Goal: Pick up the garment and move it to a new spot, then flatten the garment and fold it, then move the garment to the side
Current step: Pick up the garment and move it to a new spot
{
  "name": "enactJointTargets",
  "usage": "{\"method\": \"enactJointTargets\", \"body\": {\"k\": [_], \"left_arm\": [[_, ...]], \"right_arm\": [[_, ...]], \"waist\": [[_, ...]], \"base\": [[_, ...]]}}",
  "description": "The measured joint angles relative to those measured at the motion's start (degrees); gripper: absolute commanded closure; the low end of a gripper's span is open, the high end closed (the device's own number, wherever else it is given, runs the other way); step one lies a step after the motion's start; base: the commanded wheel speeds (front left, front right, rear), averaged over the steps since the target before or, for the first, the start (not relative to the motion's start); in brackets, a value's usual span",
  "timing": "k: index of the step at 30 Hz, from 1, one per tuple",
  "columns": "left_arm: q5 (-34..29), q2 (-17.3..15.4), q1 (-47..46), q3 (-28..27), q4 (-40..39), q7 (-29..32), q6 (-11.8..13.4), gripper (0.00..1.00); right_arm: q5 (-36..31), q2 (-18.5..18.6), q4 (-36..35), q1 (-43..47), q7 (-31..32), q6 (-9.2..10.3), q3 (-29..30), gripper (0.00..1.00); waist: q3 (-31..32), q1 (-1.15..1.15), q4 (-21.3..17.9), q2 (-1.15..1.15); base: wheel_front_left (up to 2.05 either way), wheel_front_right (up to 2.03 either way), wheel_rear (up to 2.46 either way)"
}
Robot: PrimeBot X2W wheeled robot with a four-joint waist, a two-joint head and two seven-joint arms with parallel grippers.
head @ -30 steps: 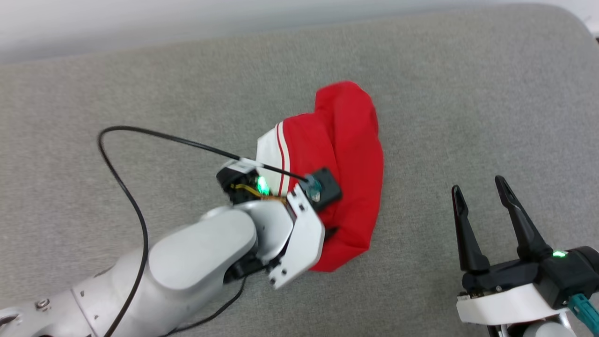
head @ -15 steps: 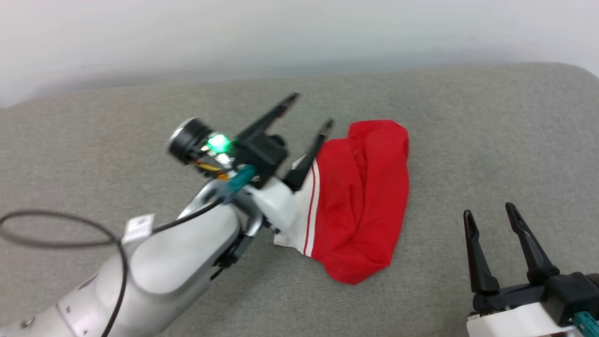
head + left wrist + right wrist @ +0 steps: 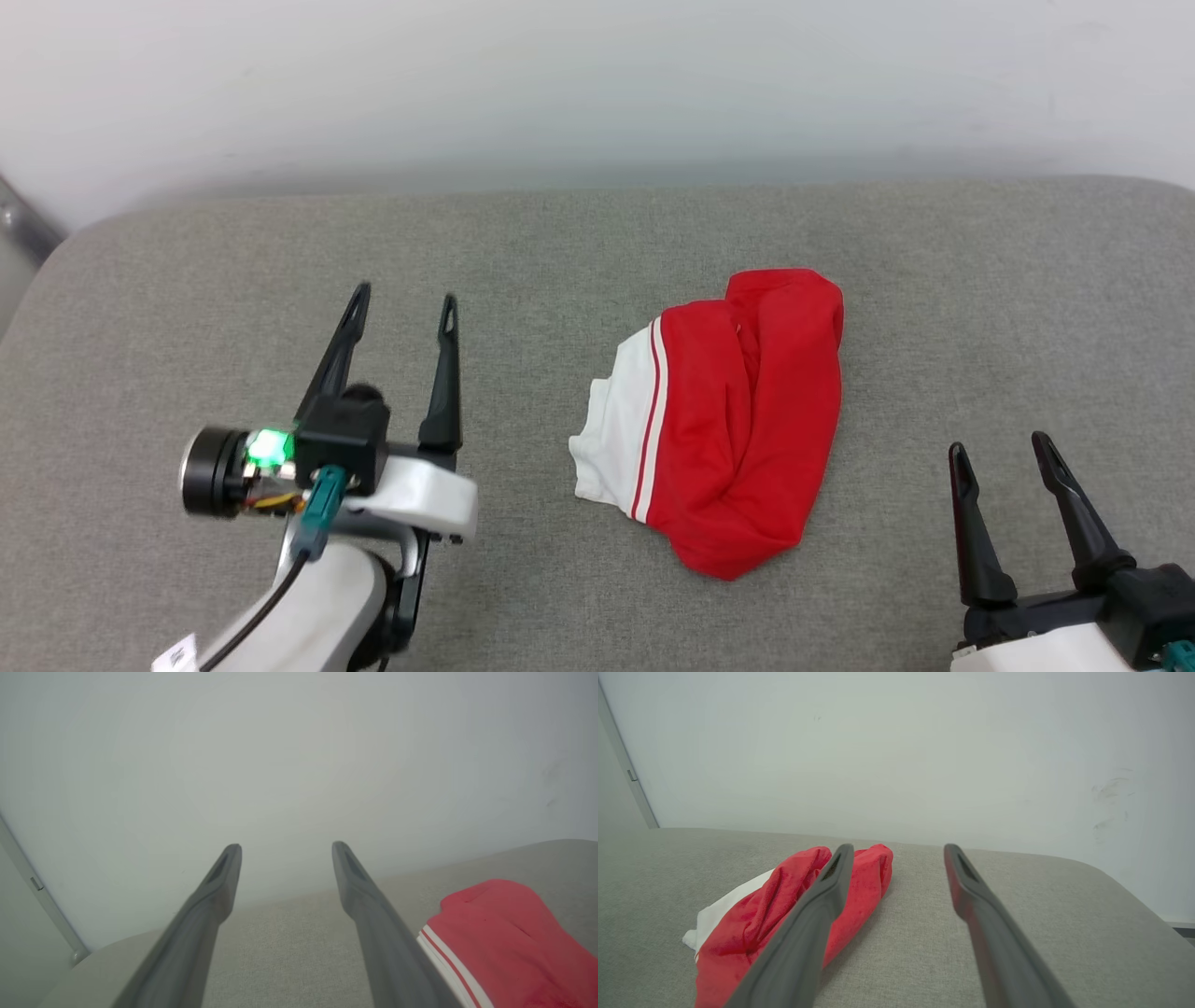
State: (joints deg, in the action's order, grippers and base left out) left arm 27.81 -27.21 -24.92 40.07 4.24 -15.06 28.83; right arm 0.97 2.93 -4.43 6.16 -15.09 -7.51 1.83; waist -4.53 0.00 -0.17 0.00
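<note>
Risking a pinch through several layers at once, or of the white sleeve [image 3: 611,439] alone, with the garment [image 3: 747,420] crumpled right of centre on the grey cushion [image 3: 280,252] and both jaws spread empty at lower left and lower right, apart from it.

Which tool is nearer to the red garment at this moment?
Right, though only narrowly. The right tool stands open just off the right edge of the garment; the left tool stands open a little further off, on its white sleeve side. Neither touches it.
</note>
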Motion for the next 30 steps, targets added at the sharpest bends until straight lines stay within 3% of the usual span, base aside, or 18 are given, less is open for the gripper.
{"method": "enactJointTargets", "body": {"k": [8, 18, 30], "left_arm": [[-5.59, 3.94, 12.77, -10.28, -2.83, -0.01, -0.32, 0.00], [-11.38, 10.21, 23.08, -19.07, -3.54, -0.01, -6.78, 0.00], [-16.31, 16.90, 28.85, -27.00, -2.87, -0.01, -15.43, 0.00]], "right_arm": [[0.76, 0.01, 0.49, 1.49, 0.00, 0.00, 0.52, 0.00], [3.13, 0.00, 1.31, 3.67, 0.00, 0.00, 0.76, 0.00], [4.67, 0.00, 2.31, 5.71, 0.00, 0.00, 0.59, 0.00]], "waist": [[2.18, 0.00, 0.77, 0.00], [4.46, 0.00, 1.59, 0.00], [5.98, 0.00, 2.72, 0.00]], "base": [[0.00, 0.00, 0.00], [0.00, 0.00, 0.00], [0.00, 0.00, 0.00]]}}
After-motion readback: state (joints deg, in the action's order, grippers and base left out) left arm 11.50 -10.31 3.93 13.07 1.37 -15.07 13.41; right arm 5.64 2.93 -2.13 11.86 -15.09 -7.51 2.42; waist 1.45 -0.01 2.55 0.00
